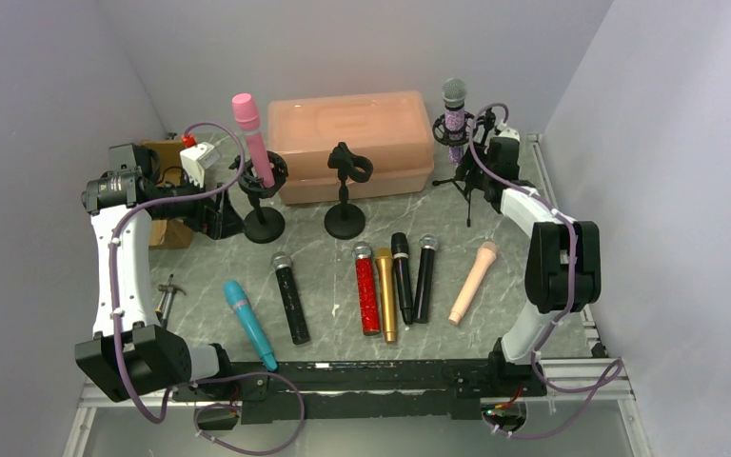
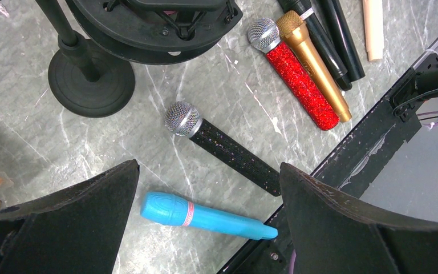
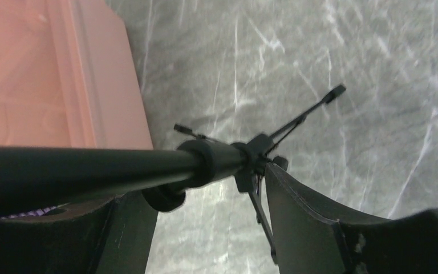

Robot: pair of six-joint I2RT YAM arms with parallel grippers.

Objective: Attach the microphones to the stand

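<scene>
Our left gripper (image 2: 208,171) spread wide beside the stand (image 1: 264,221) holding the pink microphone (image 1: 252,138), our right gripper (image 3: 205,182) parted around the tripod stand's pole (image 3: 91,166).

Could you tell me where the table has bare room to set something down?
Free marble lies between the black glitter microphone and the red microphone, and between the middle stand and the tripod. It is crowded around the gold microphone.

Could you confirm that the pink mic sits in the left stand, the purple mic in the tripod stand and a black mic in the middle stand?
Not quite: the top view shows the middle stand empty. The pink mic is in the left stand and the purple mic in the tripod stand, as you say.
</scene>
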